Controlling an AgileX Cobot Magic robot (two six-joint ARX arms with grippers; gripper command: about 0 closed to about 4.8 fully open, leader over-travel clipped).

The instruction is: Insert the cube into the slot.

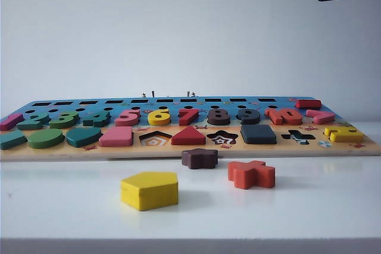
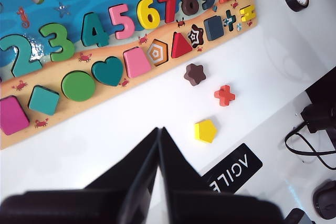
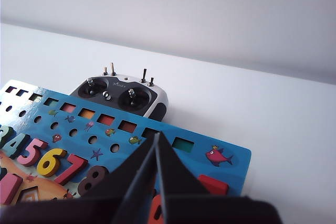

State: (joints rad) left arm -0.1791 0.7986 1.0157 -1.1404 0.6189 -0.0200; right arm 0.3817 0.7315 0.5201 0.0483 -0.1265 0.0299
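A: Loose on the table (image 1: 333, 194): yellow pentagon (image 1: 149, 190), brown star (image 1: 199, 158), orange cross (image 1: 252, 173). A radio controller (image 3: 122, 95) sits behind the board (image 1: 178, 150).

B: And the cube (image 1: 258, 134)?

A: Dark navy, flat, seated in the board's front row, at three o'clock from the star cutout (image 1: 222, 138).

B: Claws?

A: Left gripper (image 2: 159, 145) above the table, closed, empty. Right gripper (image 3: 157, 153) above the board, fingers together, empty.

The exterior view sits low at counter (image 1: 71, 200) level, facing the puzzle board (image 1: 53, 152) edge-on. Both wrist views look down on that board (image 2: 79, 109) (image 3: 231, 153) from the same side.
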